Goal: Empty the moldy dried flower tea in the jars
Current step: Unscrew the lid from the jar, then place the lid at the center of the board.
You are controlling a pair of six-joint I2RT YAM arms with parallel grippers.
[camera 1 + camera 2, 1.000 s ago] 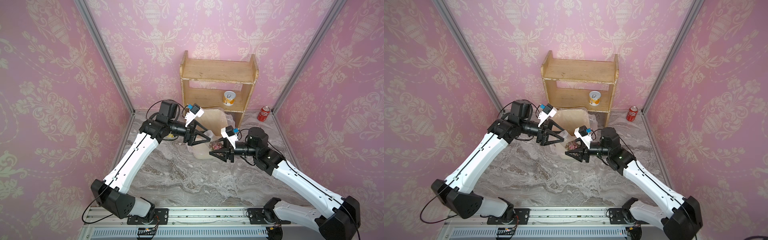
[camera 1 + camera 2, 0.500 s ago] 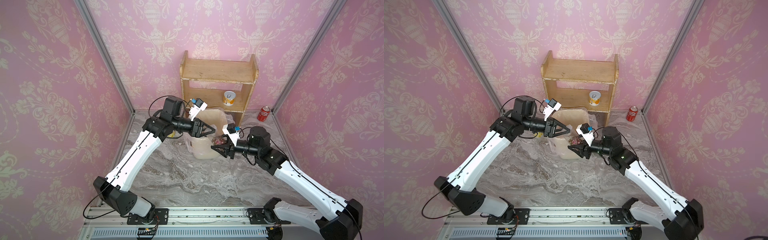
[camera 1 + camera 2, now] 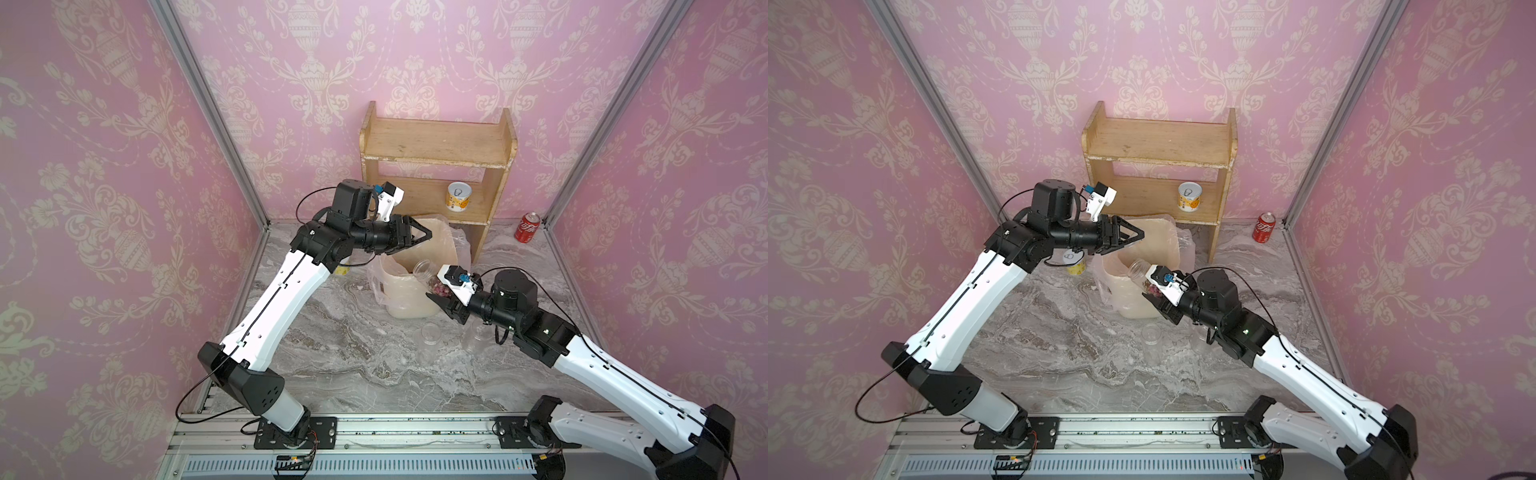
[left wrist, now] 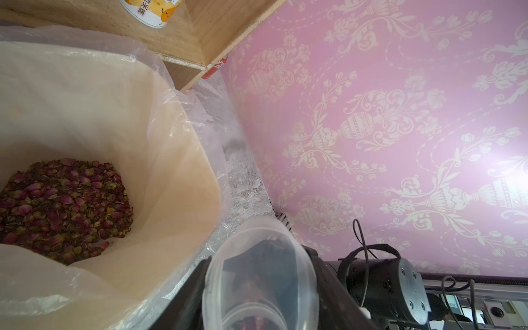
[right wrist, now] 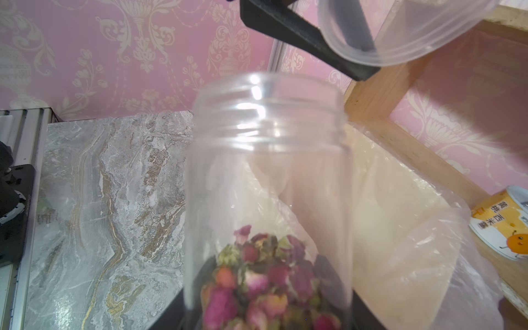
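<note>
right tool [image 3: 439, 293] pinches clear threaded jar [image 5: 268, 171] of dried buds [image 5: 265, 280], tilted over bag-lined bin [image 3: 409, 307]. left tool [image 3: 424, 237] pinches translucent round lid [image 4: 260, 274]. marble desk [image 3: 357, 357], pink damask walls [image 3: 415, 62].

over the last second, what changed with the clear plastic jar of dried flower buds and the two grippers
The left gripper closed on the translucent round lid and drew it up and away from the clear plastic jar, leaving the mouth open. Unchanged: the right gripper still holds that jar, tilted toward the beige plastic-lined bin, dried flower buds still inside; the two empty clear jars stand where they were.
</note>
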